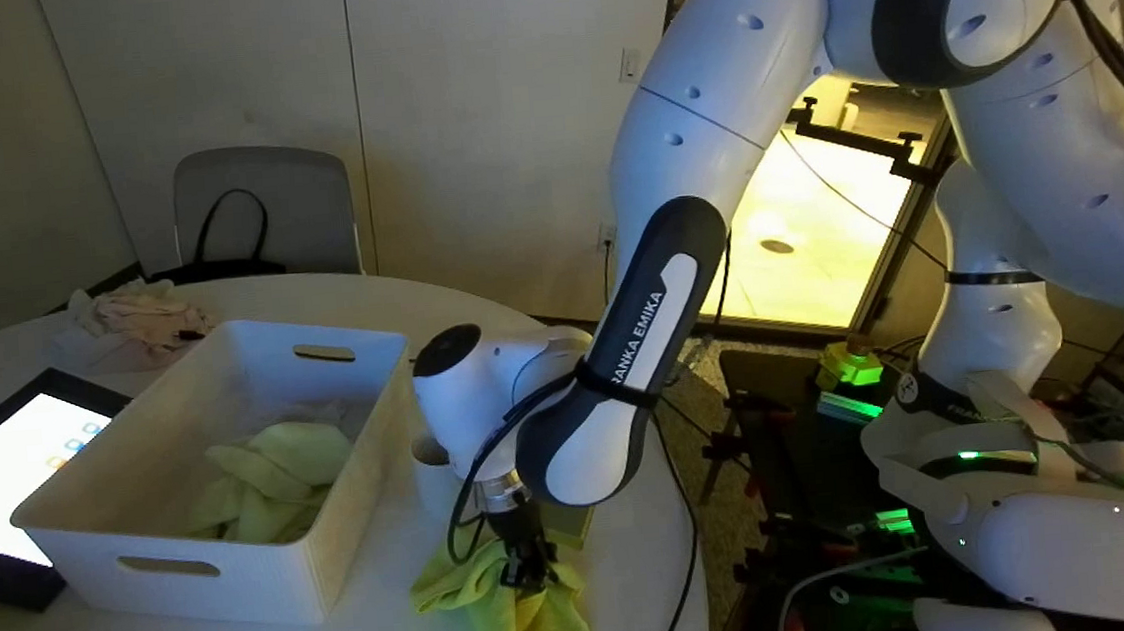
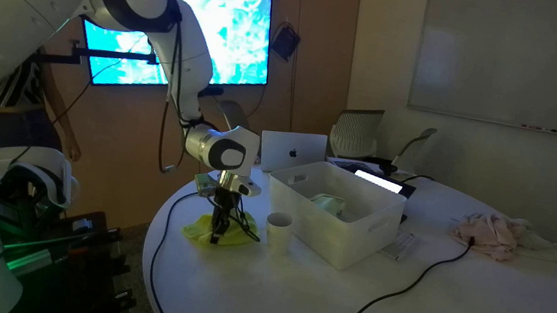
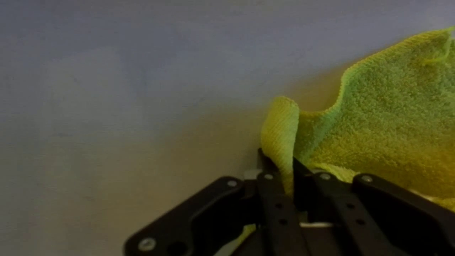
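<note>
Pinching a crumpled yellow-green terry cloth [image 3: 391, 124] between my slim black fingers [image 3: 302, 188], I'd lift slowly. Its loose spread could drag.

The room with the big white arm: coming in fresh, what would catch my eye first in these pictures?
Most likely the white arm itself, which reaches over the table, its black pincer closed on a yellow cloth there. Next would probably come the bright screen, behind the arm in an exterior view, and the white bin on the table, with a pale cloth inside.
</note>
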